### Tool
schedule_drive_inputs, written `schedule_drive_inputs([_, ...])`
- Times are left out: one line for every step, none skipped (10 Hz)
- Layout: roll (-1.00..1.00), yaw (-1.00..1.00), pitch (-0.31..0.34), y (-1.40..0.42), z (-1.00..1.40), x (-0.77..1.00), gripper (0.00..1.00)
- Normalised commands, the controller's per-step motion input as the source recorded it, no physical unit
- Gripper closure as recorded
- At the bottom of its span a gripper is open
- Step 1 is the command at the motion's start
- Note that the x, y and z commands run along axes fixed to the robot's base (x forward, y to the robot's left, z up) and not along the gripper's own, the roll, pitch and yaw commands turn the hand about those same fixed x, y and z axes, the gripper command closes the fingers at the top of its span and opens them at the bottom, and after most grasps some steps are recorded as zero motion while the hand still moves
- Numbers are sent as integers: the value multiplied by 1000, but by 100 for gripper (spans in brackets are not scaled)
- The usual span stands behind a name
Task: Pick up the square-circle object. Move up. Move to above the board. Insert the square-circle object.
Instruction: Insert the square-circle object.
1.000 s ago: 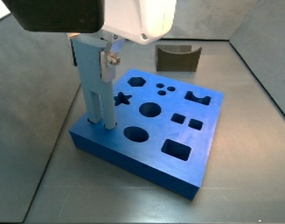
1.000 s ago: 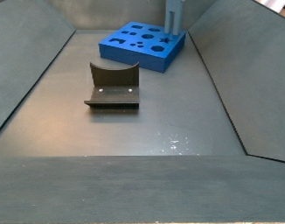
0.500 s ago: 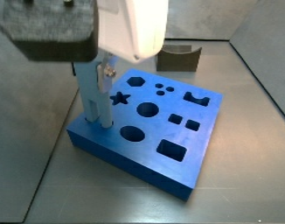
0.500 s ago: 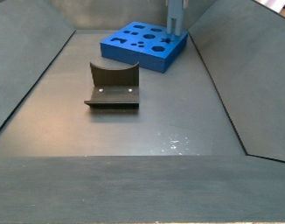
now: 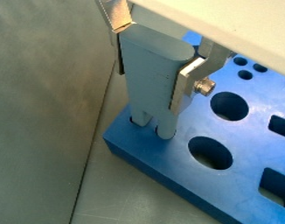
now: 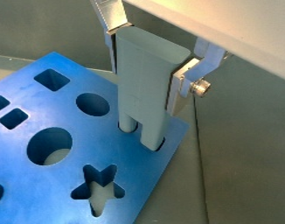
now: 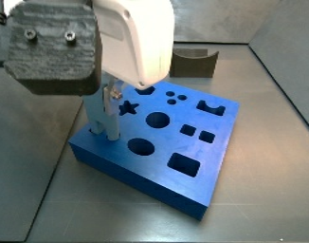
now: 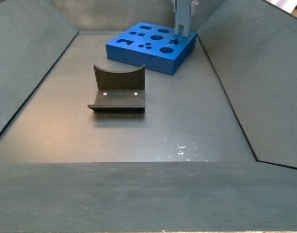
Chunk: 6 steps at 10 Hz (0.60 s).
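— Where was the post (image 6: pixel 142 79)?
— Upright in a corner hole of the glossy blue board (image 6: pixel 63 131), silver fingers (image 6: pixel 187 80) of the gripper (image 6: pixel 149 68) clamping its narrow sides.
— And the fixture (image 8: pixel 117 87)?
— Only the side views showed it.

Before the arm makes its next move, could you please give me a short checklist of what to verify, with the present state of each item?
1. The end effector grips the square-circle object: ok, the silver fingers sit on both sides of the post in both wrist views.
2. Post's lower end in a hole at the corner of the board: ok, it enters the blue top.
3. Post upright: ok in a side view.
4. Post fully seated: cannot tell, the hole's depth is hidden.
5. Neighbouring holes free: ok, the star hole is empty.
6. Fixture away from the board: ok, it stands apart on the floor.
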Motion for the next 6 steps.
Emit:
schedule_drive_inputs([41, 0, -51, -54, -1000, 29, 100])
schedule_drive_inputs([40, 0, -51, -77, -1000, 37, 100])
schedule_drive_inputs([31, -14, -60, -123, -1000, 80, 100])
schedule_drive_inputs([39, -17, -51, -123, -1000, 80, 100])
schedule_drive_inputs([41, -17, -43, -126, -1000, 91, 100])
schedule_drive_inputs([20, -60, -74, -131, -1000, 294, 100])
